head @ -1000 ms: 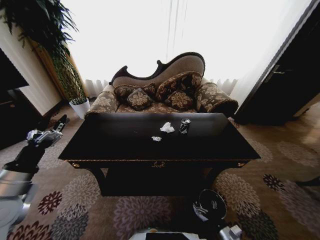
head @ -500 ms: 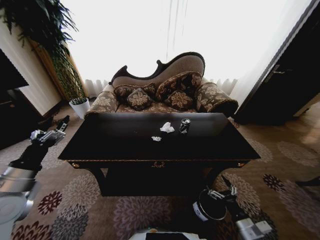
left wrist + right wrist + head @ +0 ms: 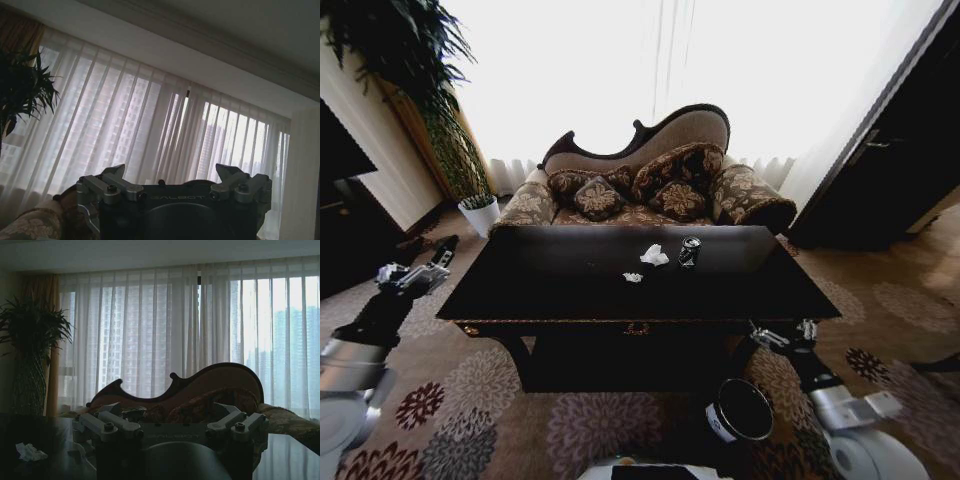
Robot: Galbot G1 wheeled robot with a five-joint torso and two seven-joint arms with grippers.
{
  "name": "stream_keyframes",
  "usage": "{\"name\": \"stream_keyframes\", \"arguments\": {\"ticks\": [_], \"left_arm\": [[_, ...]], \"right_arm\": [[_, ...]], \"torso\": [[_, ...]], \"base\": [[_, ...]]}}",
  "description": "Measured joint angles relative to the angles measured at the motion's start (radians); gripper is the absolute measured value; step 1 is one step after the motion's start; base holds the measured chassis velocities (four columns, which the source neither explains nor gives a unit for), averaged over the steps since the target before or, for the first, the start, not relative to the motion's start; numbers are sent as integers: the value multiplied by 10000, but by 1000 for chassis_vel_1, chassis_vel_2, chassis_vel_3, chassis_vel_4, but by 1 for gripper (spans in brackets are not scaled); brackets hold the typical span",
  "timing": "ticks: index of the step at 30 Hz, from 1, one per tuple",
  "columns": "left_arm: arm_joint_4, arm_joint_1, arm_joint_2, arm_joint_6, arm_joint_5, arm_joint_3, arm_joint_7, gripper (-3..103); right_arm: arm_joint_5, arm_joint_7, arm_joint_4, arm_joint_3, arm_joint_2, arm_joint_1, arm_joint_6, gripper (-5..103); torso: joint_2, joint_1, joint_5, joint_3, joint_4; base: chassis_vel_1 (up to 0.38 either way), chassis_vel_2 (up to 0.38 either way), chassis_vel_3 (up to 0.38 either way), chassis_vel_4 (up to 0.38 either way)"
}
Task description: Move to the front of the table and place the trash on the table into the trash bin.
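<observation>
The dark glossy table point(image 3: 570, 290) stands straight ahead. On its far middle lie pieces of trash: a crumpled white paper wad point(image 3: 654, 255), a smaller wad point(image 3: 633, 277) and a dark can point(image 3: 690, 251). The black round trash bin point(image 3: 741, 410) sits on the carpet below the table's front right. My right gripper point(image 3: 782, 335) is raised at the table's front right corner, above the bin, open and empty point(image 3: 172, 415); from there a paper wad point(image 3: 30, 451) lies on the tabletop ahead. My left gripper point(image 3: 420, 268) hovers off the table's left end, open and empty point(image 3: 173, 175).
A patterned sofa point(image 3: 650, 190) with cushions stands right behind the table. A white plant pot point(image 3: 480, 213) with a tall plant is at the back left. A dark door point(image 3: 890, 170) flanks the right. Flowered carpet point(image 3: 600, 430) lies in front.
My right arm has risen from low beside the bin up to the table's front right corner. The left gripper has shifted only slightly.
</observation>
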Motion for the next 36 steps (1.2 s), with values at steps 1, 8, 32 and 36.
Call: {"name": "stream_keyframes", "arguments": {"ticks": [1,8,32,36], "left_arm": [[-23,86,-116,-4,130,4,-16,100],[-161,272,-302,-4,432,236,69,100],[343,890,-1329,-244,2024,370,199,100],[168,1003,-1435,-244,2040,335,245,100]], "right_arm": [[263,414,-122,-156,-409,337,-90,100],[1108,1478,-543,-342,-1262,996,-235,100],[2010,2176,-2989,-3452,-2887,4254,-691,100],[2348,2269,-2718,-3949,-3085,4825,-805,100]], "torso": [[-1,1,1,0,1],[-1,2,1,1,-5],[-1,1,2,0,-4],[-1,1,-3,0,-2]], "base": [[0,0,0,0],[0,0,0,0],[0,0,0,0],[0,0,0,0]]}}
